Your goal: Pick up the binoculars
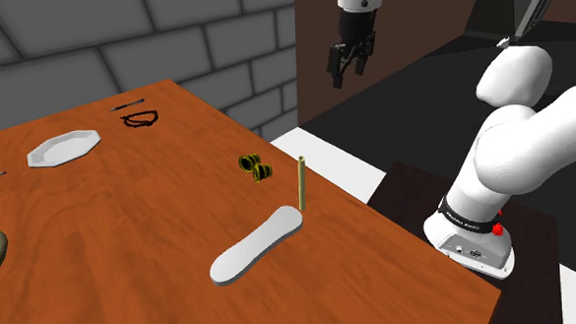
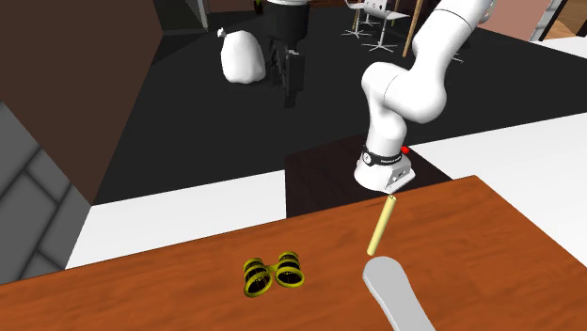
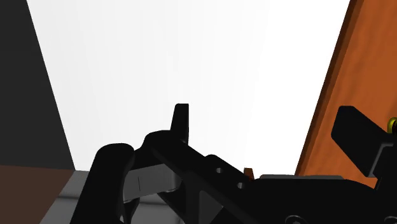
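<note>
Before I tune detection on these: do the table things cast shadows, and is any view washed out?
Shoulder view: no cast shadow shows under the binoculars or the upright stick; wrist view: the floor beside the table is washed-out white.

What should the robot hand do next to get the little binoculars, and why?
Probably move over the table and come down toward the binoculars. The gripper hangs high up, out past the table's edge, with its fingers open and nothing between them, so it is far from them.
</note>
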